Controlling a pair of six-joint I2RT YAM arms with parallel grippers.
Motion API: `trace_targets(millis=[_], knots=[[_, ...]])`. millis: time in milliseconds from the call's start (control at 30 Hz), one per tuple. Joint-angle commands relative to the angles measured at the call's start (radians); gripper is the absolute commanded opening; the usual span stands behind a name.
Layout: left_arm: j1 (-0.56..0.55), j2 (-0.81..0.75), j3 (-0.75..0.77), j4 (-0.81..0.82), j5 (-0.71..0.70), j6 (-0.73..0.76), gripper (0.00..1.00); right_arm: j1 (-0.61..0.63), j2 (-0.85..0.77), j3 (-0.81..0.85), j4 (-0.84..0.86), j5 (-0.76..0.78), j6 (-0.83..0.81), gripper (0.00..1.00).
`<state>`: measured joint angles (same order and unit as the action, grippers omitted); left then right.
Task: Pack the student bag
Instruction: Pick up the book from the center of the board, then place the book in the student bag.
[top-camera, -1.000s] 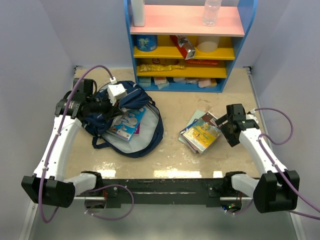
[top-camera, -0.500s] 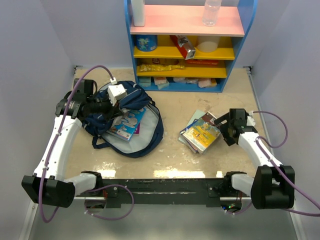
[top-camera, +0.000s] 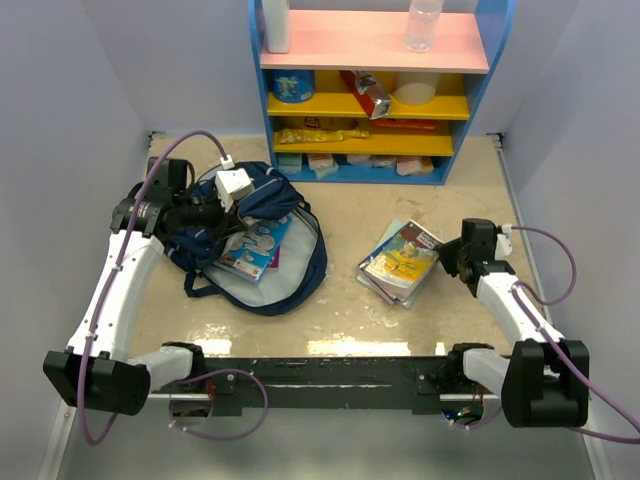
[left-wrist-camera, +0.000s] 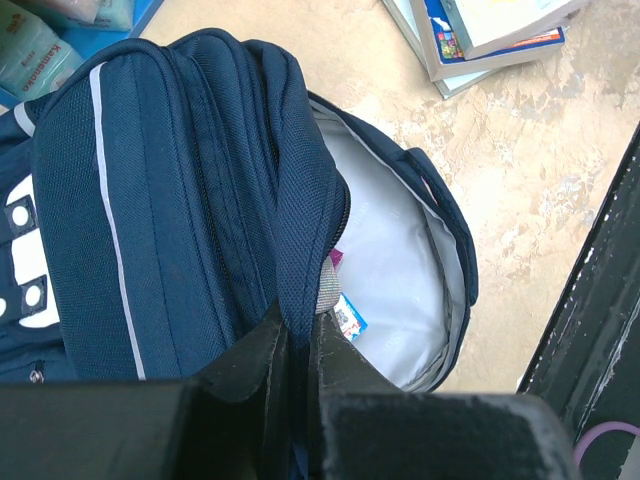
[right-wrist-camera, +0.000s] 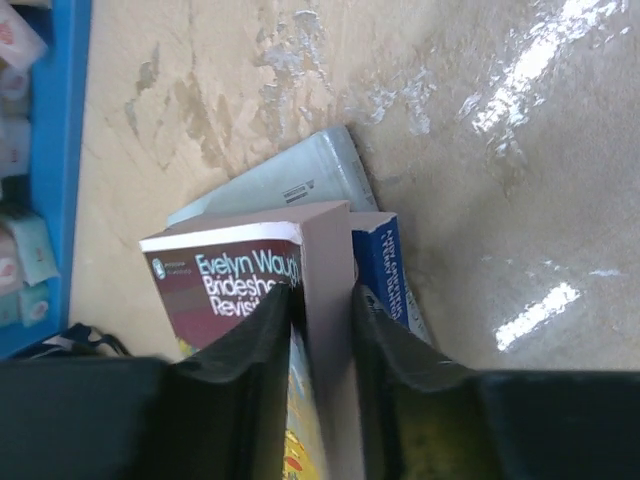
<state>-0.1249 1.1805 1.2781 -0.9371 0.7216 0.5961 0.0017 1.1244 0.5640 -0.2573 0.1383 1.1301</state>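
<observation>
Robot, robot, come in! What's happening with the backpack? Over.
Left end effector shut on student bag rim, mouth open. Right end effector shut on paperback. One book already inside.

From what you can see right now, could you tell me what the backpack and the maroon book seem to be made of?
The backpack: woven synthetic fabric, likely nylon or polyester, matte, its weave texture showing. The maroon book: probably a paperback, smooth card cover, white page edges showing.
</observation>
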Motion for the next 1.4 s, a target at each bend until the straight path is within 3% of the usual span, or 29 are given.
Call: trace_targets(millis=[0, 300, 500, 667, 733, 1000, 1367], knots=[[-0.004, -0.016, 0.02, 0.078, 0.095, 0.022, 0.0, 0.001, -0.047, -0.032, -0.092, 0.03, 0.02, 0.15], [-0.004, -0.016, 0.029, 0.077, 0.099, 0.018, 0.0, 0.001, -0.117, 0.062, -0.163, -0.048, -0.045, 0.0], [-0.004, -0.01, 0.04, 0.089, 0.105, -0.001, 0.0, 0.001, -0.101, 0.145, -0.091, -0.297, -0.147, 0.0], [-0.005, -0.001, 0.044, 0.096, 0.107, -0.009, 0.0, 0.01, -0.141, 0.154, -0.02, -0.479, -0.125, 0.0], [-0.004, 0.005, 0.047, 0.1, 0.108, -0.013, 0.0, 0.046, -0.153, 0.154, -0.022, -0.46, -0.11, 0.0], [-0.004, -0.001, 0.049, 0.095, 0.104, -0.015, 0.0, 0.253, -0.095, 0.14, 0.288, -0.464, 0.135, 0.0], [-0.004, -0.013, 0.049, 0.098, 0.111, -0.018, 0.0, 0.5, 0.159, 0.29, 0.455, -0.396, 0.307, 0.0]])
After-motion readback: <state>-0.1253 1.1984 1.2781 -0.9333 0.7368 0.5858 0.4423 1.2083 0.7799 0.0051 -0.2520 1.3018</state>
